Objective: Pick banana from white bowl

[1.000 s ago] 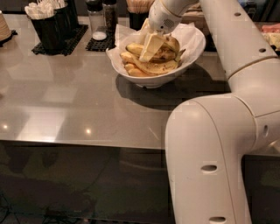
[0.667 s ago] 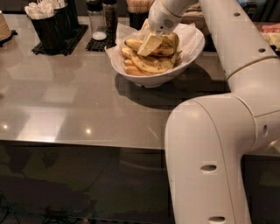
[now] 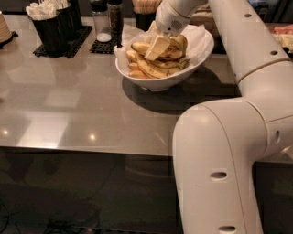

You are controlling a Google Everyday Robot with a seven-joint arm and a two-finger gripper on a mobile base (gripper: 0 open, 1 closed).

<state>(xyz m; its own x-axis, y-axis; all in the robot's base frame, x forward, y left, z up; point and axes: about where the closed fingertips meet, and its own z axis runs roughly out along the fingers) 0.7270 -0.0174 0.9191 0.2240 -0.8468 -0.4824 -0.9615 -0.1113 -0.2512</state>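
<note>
The white bowl [image 3: 158,80] stands on the grey table, lined with crinkled white paper and filled with several bananas [image 3: 151,68]. My gripper [image 3: 158,48] hangs from above, over the middle of the bowl, with its cream fingertips [image 3: 154,49] down among the bananas. The fingers look pressed close together, and I cannot make out whether they hold a banana. My white arm fills the right side of the view.
The grey table [image 3: 68,109] has a front edge near mid-frame. Black cups with white packets [image 3: 50,23] stand on a black mat at back left. Salt and pepper shakers [image 3: 107,20] stand behind the bowl. A holder with sticks [image 3: 144,9] is at the back.
My gripper has stayed in place over the bowl, its tips still among the bananas. The bowl has not moved.
</note>
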